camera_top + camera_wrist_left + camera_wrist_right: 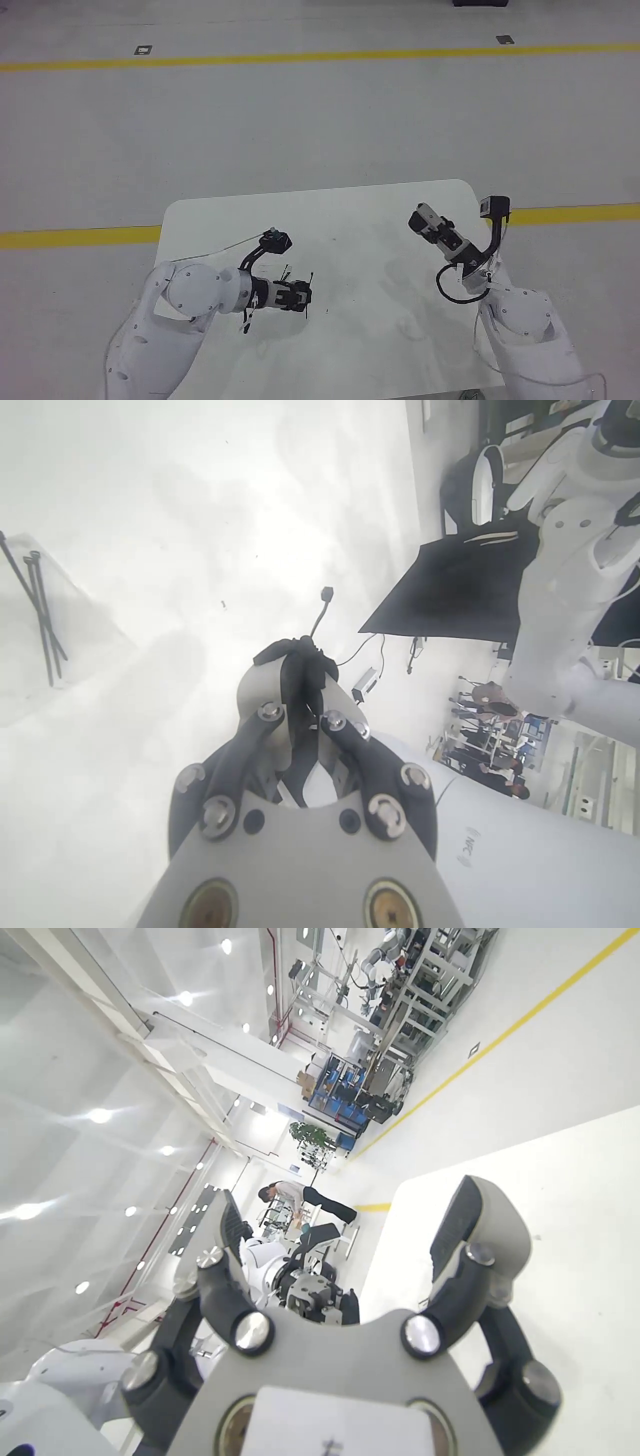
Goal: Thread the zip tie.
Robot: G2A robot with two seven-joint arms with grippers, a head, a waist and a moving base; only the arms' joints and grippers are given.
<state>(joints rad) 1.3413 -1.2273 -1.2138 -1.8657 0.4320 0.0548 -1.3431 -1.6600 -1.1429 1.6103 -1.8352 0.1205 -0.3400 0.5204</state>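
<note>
A black zip tie [320, 615] is pinched in my left gripper [302, 660], which is shut on it. The tie's square head [327, 592] sticks out past the black-padded fingertips. In the top view this gripper [303, 295] is held well up over the left-middle part of the white table [340, 215]. My right gripper [345, 1223] is open with nothing between its fingers. It is held up over the table's right side [418, 214], apart from the left gripper. The right wrist view looks across the table at the left gripper [310, 1295] farther off.
Several spare black zip ties [37, 610] lie on a clear plastic sheet [75, 635] on the table, off to one side of the left gripper. A black mat [450, 590] lies beyond the table's edge. Bare tabletop stretches between the two arms.
</note>
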